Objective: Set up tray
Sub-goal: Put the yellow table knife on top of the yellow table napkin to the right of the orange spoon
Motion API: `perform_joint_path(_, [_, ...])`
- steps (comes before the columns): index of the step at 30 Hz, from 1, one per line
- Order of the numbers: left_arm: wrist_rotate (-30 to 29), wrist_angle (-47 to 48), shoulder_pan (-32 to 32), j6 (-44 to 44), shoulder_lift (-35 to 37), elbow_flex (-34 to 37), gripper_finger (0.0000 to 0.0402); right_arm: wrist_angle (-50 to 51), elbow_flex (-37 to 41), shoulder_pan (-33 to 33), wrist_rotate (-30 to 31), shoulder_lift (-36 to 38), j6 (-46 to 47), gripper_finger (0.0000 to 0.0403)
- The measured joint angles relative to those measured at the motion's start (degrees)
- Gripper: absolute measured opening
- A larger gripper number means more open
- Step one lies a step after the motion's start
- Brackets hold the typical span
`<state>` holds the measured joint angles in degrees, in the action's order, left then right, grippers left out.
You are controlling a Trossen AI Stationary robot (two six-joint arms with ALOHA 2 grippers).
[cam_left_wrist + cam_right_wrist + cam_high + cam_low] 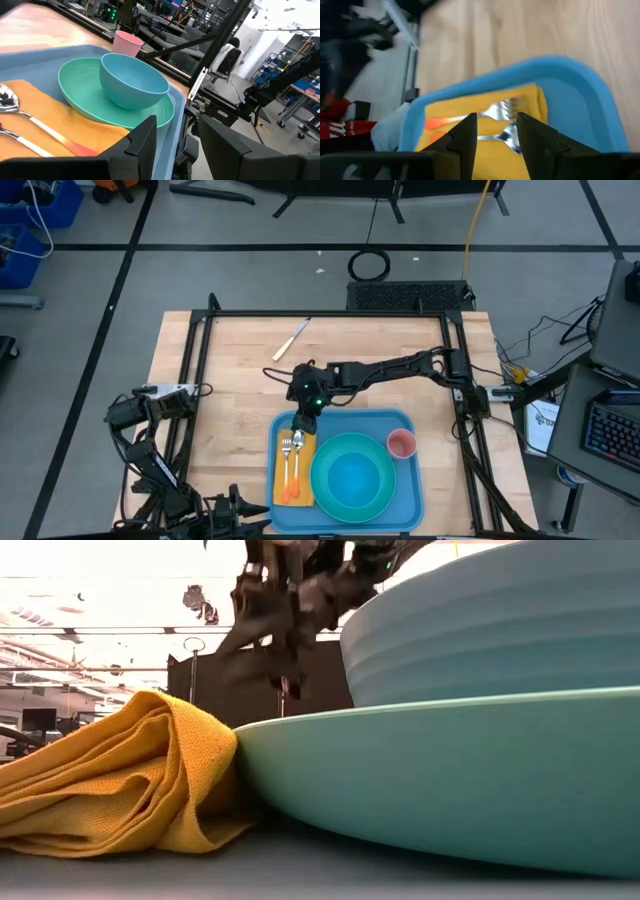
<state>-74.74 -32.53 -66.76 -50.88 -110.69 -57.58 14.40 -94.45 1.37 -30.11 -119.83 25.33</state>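
Hovering over the far left corner of the blue tray (408, 485), the right hand (303, 420) has its fingers spread above the yellow napkin (293, 470) and its fork and spoon. The tray sits at the bench's (230, 370) near edge, holding plate, bowl and pink cup (401, 444). The left hand (175, 150) waits spread by the tray's near rim.

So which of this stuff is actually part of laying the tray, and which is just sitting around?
Part of the job:
blue tray
yellow napkin with fork and spoon
turquoise plate holding the bowl
pink cup
right gripper, over the napkin's far end

Lying about:
knife on the bare table, outside the tray
left gripper, waiting by the tray's edge
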Motion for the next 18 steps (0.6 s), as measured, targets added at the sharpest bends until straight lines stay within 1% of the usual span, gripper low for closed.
perform_joint_path(3, [0.2, 0.1, 0.4, 0.4, 0.0, 0.0, 0.0150, 0.2, 0.0, -1.1, 0.0, 2.8, -1.4, 0.0130])
perform_joint_path(6, [1.2, 0.3, 1.3, 1.6, 0.0, 0.0, 0.0150, 0.4, 0.0, -3.9, 0.5, 6.4, -4.9, 0.0129])
perform_joint_path(7, [1.4, 0.3, 1.7, 2.4, 0.0, 0.0, 0.0150, 0.8, 0.0, -5.3, 1.4, 7.9, -6.3, 0.0127])
perform_joint_path(10, [3.4, -0.2, 3.5, 2.3, 0.0, 0.0, 0.0150, 0.0, 1.0, -10.3, 7.6, 11.8, -10.3, 0.0099])
perform_joint_path(14, [7.6, -1.2, 6.5, 2.3, 0.0, 0.0, 0.0150, 0.1, 5.0, -17.0, 16.4, 16.3, -14.4, 0.0021])
perform_joint_path(15, [7.9, -1.7, 7.4, 2.2, 0.0, 0.0, 0.0150, -0.7, 6.7, -18.6, 18.9, 17.5, -14.8, 0.0011])
perform_joint_path(17, [7.8, -3.5, 9.1, 0.7, 0.0, 0.0, 0.0150, -4.7, 10.2, -21.6, 24.0, 19.8, -14.4, 0.0006])
perform_joint_path(18, [7.6, -4.4, 10.0, 0.2, 0.0, 0.0, 0.0150, -6.3, 12.4, -23.0, 25.5, 21.1, -14.2, 0.0003])
